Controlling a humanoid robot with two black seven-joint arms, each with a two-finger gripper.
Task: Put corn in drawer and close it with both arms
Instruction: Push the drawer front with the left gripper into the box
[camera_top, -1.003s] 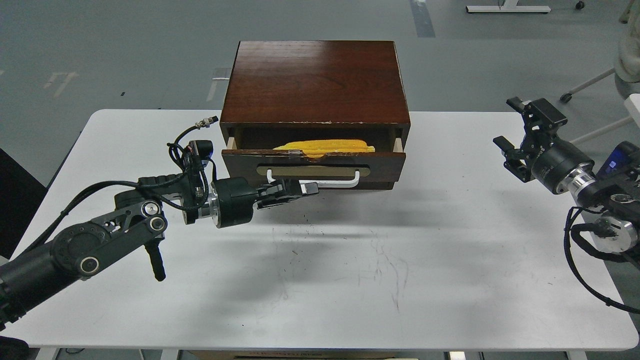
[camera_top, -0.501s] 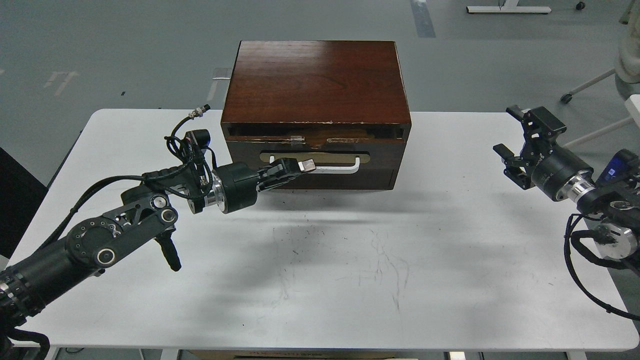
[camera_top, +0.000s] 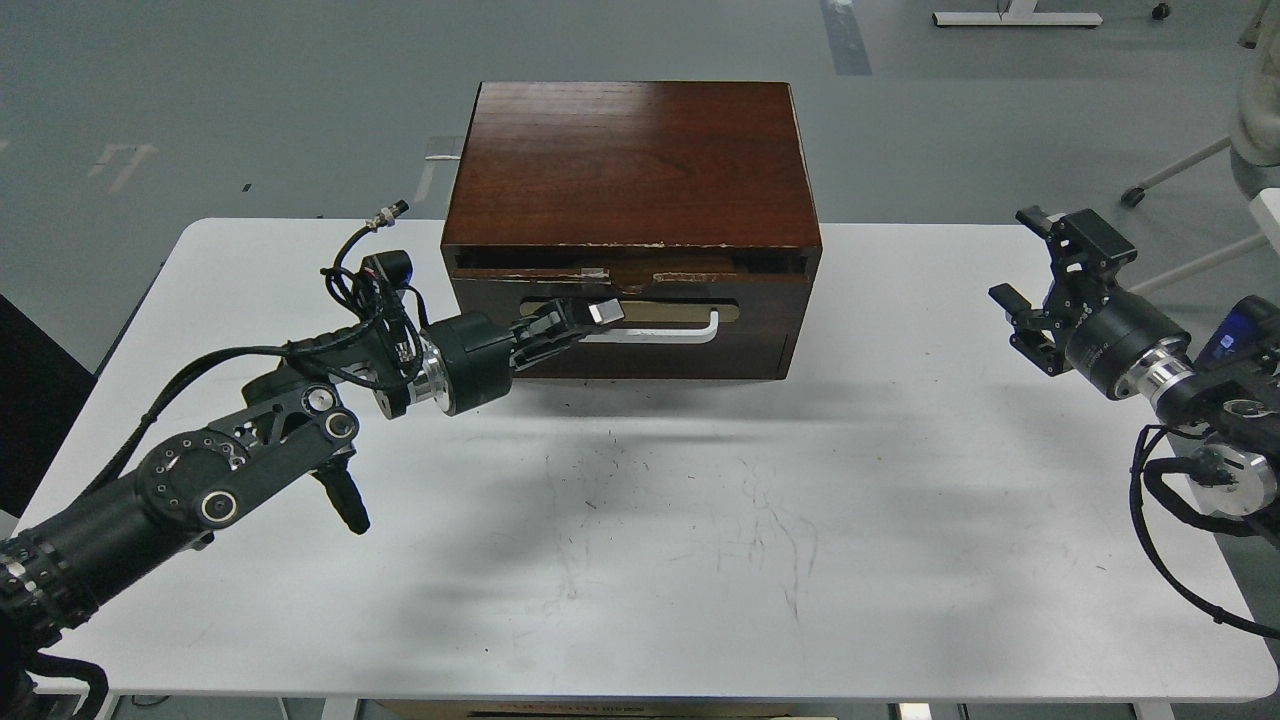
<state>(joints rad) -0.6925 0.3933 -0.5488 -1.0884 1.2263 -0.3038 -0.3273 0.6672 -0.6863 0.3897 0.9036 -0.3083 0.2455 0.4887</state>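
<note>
The dark red-brown wooden box (camera_top: 632, 160) stands at the table's far middle. Its drawer (camera_top: 770, 315) is pushed nearly in, its front still sticking out a little, its chipped top edge just under the lid. The white bar handle (camera_top: 668, 332) sits on a brass-coloured plate. The corn is hidden inside. My left gripper (camera_top: 590, 314) is shut, its fingertips against the drawer front at the handle's left end. My right gripper (camera_top: 1030, 270) is open and empty, raised above the table's right side, well clear of the box.
The white table (camera_top: 700, 520) carries only the box, with scuff marks in the middle. My left arm's cables loop (camera_top: 365, 285) beside the box's left side. A chair base (camera_top: 1180, 170) stands on the floor at far right.
The drawer, open with the yellow corn showing a second ago, has been pushed nearly shut by my left gripper, which moved forward and up. The right gripper barely shifted.
</note>
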